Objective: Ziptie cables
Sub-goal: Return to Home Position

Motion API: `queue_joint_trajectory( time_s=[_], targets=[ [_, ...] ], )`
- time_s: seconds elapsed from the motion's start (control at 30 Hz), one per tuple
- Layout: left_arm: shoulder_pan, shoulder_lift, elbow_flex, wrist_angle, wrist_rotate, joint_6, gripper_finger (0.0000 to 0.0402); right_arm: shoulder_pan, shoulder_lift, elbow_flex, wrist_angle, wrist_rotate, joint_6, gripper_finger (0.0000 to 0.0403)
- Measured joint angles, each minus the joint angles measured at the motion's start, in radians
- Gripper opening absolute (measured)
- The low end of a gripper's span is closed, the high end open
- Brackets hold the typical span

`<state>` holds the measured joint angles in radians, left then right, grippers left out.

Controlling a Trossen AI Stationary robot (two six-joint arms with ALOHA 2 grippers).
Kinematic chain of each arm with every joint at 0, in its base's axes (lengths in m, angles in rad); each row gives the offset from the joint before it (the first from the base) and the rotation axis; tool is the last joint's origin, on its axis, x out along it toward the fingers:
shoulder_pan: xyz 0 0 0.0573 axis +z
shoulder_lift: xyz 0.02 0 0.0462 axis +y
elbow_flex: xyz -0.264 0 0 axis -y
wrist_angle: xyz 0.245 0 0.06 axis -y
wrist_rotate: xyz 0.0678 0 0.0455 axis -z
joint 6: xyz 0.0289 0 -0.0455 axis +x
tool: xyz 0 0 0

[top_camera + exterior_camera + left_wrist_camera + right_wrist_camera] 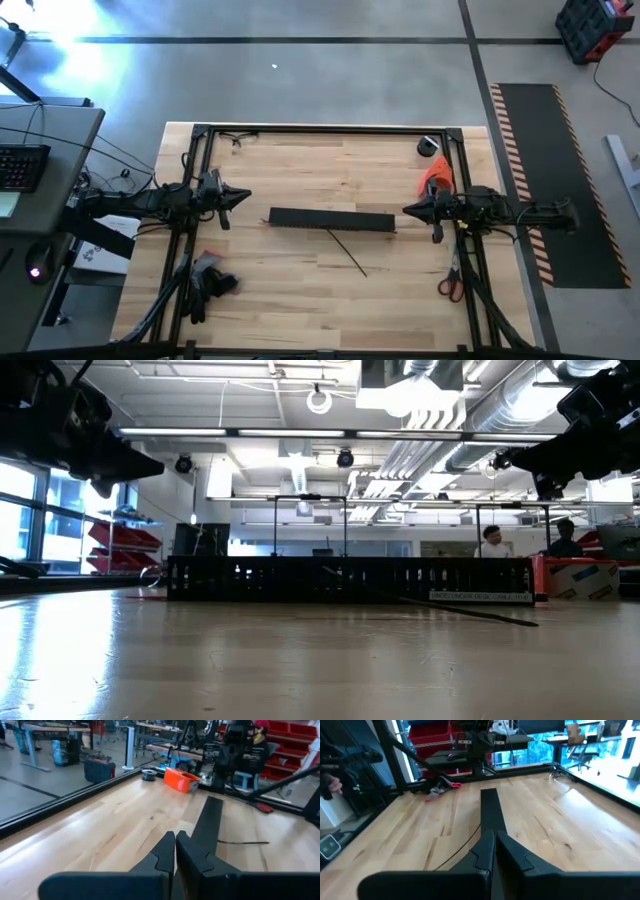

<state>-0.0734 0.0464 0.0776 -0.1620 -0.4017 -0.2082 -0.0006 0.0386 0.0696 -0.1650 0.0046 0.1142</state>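
A long black slotted strip (332, 220) lies flat in the middle of the wooden table, also seen in the low view as a black strip (350, 578). A thin straight dark strand (346, 250) lies slanted just near of it. I can make out the cables in the high view. My left gripper (246, 197) hovers shut above the table's left side, pointing level at the strip's left end; its fingertips meet in the left wrist view (175, 837). My right gripper (406, 209) hovers shut at the right side, facing the strip's right end (494, 836).
An orange box (437, 178) and a tape roll (429, 146) sit at the far right. Red-handled scissors (451, 285) lie near right. A small grey and dark heap (208, 275) lies near left. A black frame (330, 130) rims the table. People (492, 540) sit in the room behind.
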Motion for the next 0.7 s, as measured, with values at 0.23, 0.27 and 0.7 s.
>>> queue_joint_trajectory(
  time_s=[0.23,0.27,0.7],
  targets=[
    [0.000,0.001,0.000,0.004,-0.001,-0.004,0.0000,0.000,0.007,0.000,0.002,0.001,0.066,0.0000],
    [0.000,0.003,0.000,0.003,-0.001,-0.004,0.0000,0.000,0.007,0.000,0.002,0.002,0.065,0.0000],
    [-0.002,0.010,0.000,0.003,-0.002,-0.007,0.0000,0.020,-0.007,0.000,0.002,0.003,0.061,0.0000]
  ],
)
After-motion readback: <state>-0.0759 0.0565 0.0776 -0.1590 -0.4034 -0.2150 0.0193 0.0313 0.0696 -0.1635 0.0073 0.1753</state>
